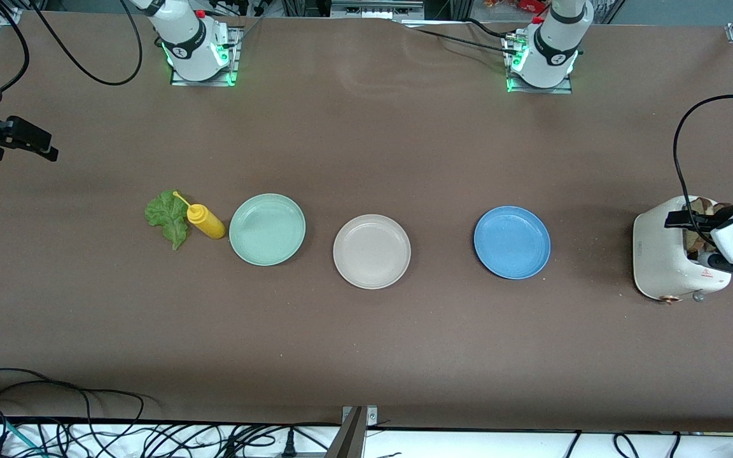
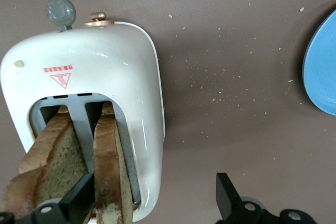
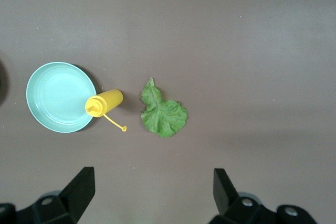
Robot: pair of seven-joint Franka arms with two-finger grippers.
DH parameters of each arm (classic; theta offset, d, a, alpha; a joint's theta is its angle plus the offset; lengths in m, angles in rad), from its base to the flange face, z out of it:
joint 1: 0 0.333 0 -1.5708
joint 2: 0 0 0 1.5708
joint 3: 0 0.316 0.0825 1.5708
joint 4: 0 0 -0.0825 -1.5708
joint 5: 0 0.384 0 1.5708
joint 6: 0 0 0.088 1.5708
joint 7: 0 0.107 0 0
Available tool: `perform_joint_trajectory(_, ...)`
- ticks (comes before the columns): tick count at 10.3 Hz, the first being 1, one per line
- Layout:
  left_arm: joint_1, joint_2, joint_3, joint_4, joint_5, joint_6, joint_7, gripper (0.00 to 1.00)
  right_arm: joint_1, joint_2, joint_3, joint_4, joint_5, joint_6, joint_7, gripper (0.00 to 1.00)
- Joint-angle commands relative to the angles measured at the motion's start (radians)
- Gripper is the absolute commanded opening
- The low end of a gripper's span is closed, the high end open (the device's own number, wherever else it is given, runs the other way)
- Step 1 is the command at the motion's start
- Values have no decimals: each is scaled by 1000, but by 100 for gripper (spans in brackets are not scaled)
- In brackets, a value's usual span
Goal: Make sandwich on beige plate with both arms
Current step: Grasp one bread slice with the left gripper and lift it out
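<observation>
Even overhead light, soft shadows, all three views reading sharp.

Diffuse light is falling from above on the brown table, leaving a faint pale sheen near the arm bases. Plates are casting only thin, soft shadows; the blue plate is throwing a slightly darker rim shadow. Green lamps are glowing at both bases. In the left wrist view the toaster is catching a mild glossy highlight, and the bread at the frame's edge is looking slightly soft. The lettuce is showing crisp veins.
</observation>
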Motion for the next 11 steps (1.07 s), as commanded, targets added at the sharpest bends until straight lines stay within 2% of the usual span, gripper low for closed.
perform_joint_trajectory(1,12,-2,4,-15,-14,14,10,100,-6,-2,1,5,10,-11,-3,100)
perform_joint_trajectory(4,18,-40,5,-52,-5,21,23,100,-6,-2,1,5,10,-13,-3,100)
perform_joint_trajectory(7,24,-131,7,-214,-2,147,23,100,-6,-2,1,5,10,-13,-3,100)
perform_joint_trajectory(8,38,-134,7,-230,-2,159,23,99,-6,-2,1,5,10,-11,-3,100)
perform_joint_trajectory(10,61,-134,7,-232,-2,170,68,87,-6,-2,1,5,10,-13,-3,100)
perform_joint_trajectory(11,79,-134,7,-230,-2,173,79,67,-6,-2,1,5,10,-11,-3,100)
